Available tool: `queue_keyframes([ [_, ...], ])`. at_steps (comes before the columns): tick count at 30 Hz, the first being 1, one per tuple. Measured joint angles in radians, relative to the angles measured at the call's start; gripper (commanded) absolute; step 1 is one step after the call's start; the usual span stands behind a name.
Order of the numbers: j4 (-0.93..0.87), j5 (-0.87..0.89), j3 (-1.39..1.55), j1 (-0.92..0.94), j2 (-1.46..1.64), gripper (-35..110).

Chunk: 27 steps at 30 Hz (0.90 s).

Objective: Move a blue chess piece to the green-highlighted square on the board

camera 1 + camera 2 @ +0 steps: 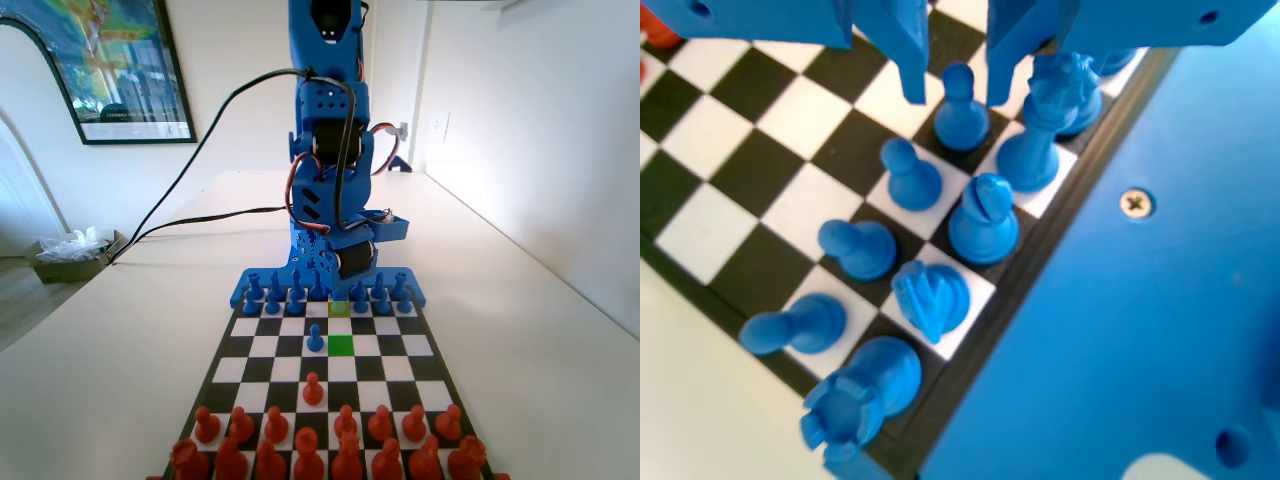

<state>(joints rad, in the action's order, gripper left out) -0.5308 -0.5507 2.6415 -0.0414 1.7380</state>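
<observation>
In the wrist view my gripper (953, 98) is open, low over the blue pawn row. One jaw stands on each side of a blue pawn (961, 122) that rests on the board, with a small gap at each side of its head. In the fixed view the green-highlighted square (341, 345) lies in the fourth row from the arm, near the middle of the board (420, 345). A duller olive square (339, 310) sits two rows nearer the arm. Another blue pawn (315, 338) stands on the square just left of the green one.
More blue pawns (910, 176) run down-left from the jaws, with a bishop (983, 216), knight (932, 298) and rook (860, 392) behind them along the board edge. A tall blue piece (1040, 135) stands close to the right jaw. A lone red pawn (313, 388) stands ahead of the red rows (330, 440).
</observation>
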Motion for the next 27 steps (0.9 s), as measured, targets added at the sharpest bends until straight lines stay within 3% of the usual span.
queue_keyframes([
  [23, 0.054, -0.018, 0.031, -0.002, 0.002, 1],
  [27, -0.012, -0.021, 0.006, 0.012, 0.000, 1],
])
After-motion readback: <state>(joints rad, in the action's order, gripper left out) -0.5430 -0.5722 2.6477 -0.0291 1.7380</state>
